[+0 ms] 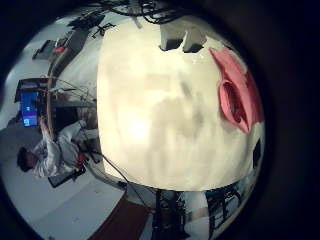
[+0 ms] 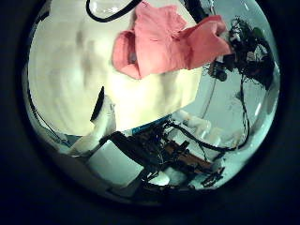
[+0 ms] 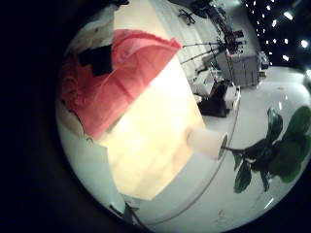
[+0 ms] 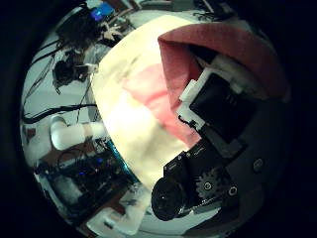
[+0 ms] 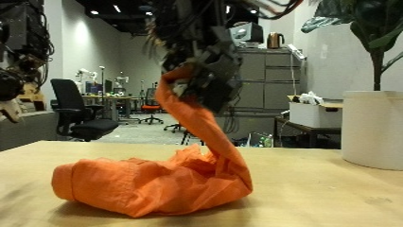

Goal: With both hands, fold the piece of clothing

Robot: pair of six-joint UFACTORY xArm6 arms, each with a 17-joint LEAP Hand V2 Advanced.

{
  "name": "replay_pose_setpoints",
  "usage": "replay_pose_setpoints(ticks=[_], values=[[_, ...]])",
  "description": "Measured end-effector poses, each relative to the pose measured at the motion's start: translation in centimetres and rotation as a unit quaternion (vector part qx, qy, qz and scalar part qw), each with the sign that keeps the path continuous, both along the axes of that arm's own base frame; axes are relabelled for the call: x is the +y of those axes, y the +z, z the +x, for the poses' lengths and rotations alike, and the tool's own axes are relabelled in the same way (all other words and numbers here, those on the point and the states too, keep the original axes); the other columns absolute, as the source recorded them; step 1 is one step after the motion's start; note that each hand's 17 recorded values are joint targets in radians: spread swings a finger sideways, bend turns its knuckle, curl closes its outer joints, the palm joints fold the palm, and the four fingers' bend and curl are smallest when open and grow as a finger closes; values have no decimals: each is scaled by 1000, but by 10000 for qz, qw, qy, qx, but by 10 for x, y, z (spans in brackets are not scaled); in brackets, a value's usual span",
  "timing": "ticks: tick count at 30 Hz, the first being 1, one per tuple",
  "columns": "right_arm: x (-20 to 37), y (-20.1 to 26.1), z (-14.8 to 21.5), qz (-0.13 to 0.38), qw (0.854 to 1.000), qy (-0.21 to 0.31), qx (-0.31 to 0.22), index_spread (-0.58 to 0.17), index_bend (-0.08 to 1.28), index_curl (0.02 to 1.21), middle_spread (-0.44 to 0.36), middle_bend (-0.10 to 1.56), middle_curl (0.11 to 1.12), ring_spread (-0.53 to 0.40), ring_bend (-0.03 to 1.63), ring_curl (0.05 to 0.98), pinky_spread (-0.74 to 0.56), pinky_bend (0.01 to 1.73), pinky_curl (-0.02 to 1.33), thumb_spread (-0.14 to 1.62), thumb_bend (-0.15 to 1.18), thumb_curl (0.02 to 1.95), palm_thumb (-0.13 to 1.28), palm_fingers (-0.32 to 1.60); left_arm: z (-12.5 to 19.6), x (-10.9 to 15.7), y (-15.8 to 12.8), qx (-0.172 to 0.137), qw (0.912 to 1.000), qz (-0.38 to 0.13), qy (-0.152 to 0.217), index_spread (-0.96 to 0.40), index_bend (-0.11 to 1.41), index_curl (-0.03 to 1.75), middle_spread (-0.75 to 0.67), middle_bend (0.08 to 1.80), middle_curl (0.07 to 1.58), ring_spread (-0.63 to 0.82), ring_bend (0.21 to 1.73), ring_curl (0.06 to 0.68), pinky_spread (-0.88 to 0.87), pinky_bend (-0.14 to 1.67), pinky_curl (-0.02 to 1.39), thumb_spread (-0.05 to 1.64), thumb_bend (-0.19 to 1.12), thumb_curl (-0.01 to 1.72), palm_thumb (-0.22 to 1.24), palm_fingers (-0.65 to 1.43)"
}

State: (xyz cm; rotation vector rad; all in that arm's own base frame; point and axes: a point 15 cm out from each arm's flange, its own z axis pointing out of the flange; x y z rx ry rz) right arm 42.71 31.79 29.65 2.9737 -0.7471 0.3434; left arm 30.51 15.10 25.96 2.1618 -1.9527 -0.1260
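An orange piece of clothing (image 5: 151, 184) lies bunched on the wooden table (image 5: 327, 189). One strip of it rises to my right hand (image 5: 201, 71), which is shut on its top end above the pile. The right thumb side palm view shows that hand's black and white fingers (image 4: 213, 109) against the cloth (image 4: 158, 94). The cloth also fills much of the right little finger side palm view (image 3: 117, 78).
A white plant pot (image 5: 372, 128) stands on the table beside the right hand's side; it also shows in the right little finger side palm view (image 3: 206, 143). Bare tabletop lies around the pile. Chairs and cabinets stand behind the table.
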Motion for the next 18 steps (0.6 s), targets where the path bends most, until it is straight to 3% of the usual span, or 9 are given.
replay_pose_setpoints(ticks=[2,6,13,15,18], values=[[18,-8,4,78,9999,89,-3,-198,1184,735,-101,1335,703,-173,1393,617,-238,1221,799,944,12,935,1130,1170,-7,7,-2,22,10000,-24,75,181,166,308,343,188,301,510,508,210,454,344,313,1098,-15,398,683,27],[67,-22,8,716,9973,123,127,-204,1156,735,-100,1347,702,-179,1399,616,-243,1214,805,971,-8,944,1101,1156,-18,15,-5,44,9999,-74,125,181,167,308,343,186,300,510,509,210,454,345,314,1095,-20,403,681,26],[92,-41,7,1314,9888,-106,692,-234,1056,720,-114,1290,670,-208,1326,572,-335,1143,743,1090,-26,850,912,1116,-29,23,-6,29,9997,-96,214,181,167,309,344,187,298,510,510,210,454,346,315,1098,-19,409,683,25],[89,-41,9,1321,9887,-140,697,-264,952,703,-126,1238,652,-233,1296,554,-410,1110,704,1119,-19,821,893,1022,-29,23,-6,32,9997,-98,221,181,167,309,344,187,298,510,511,210,454,346,315,1100,-17,411,686,25],[70,-45,22,1297,9885,-320,716,-303,735,682,-153,1148,635,-267,1256,549,-503,1106,679,1140,-14,786,890,680,-30,23,-3,2,9997,-80,223,181,167,309,344,187,298,510,511,210,454,345,315,1102,-19,414,687,25]])
